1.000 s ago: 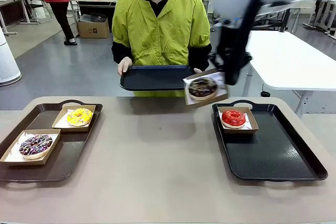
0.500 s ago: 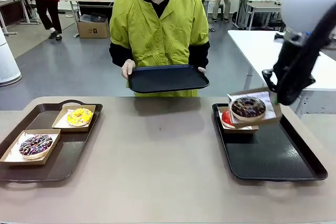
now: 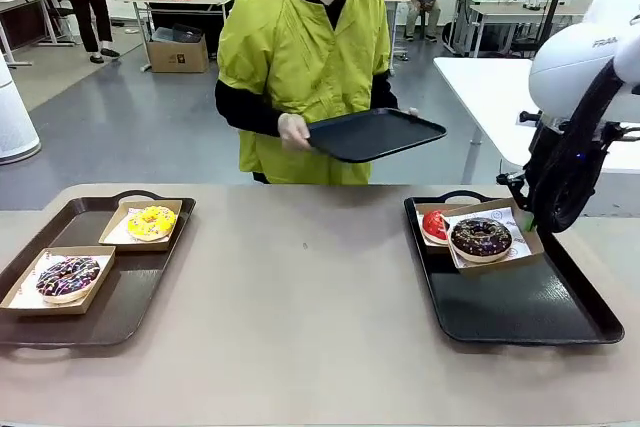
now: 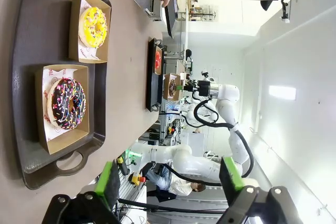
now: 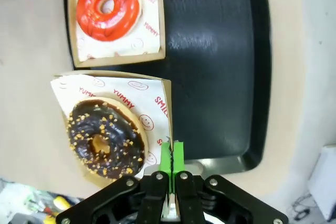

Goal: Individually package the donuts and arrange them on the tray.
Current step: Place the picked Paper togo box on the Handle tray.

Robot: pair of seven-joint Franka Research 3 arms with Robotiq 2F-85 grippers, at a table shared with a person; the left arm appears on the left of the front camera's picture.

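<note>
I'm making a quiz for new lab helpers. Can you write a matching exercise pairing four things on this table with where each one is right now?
Things:
1. yellow-frosted ring donut with sprinkles
2. glossy red ring donut
3. dark chocolate ring donut with nut bits
4. empty black plastic tray

Places:
A. in the boxed liner pinched by the right hand, above the right-side tray
B. carried by the person
C. boxed on the left-side tray, far end
D. boxed on the right-side tray, far corner

Pairs: 1-C, 2-D, 3-A, 4-B
</note>
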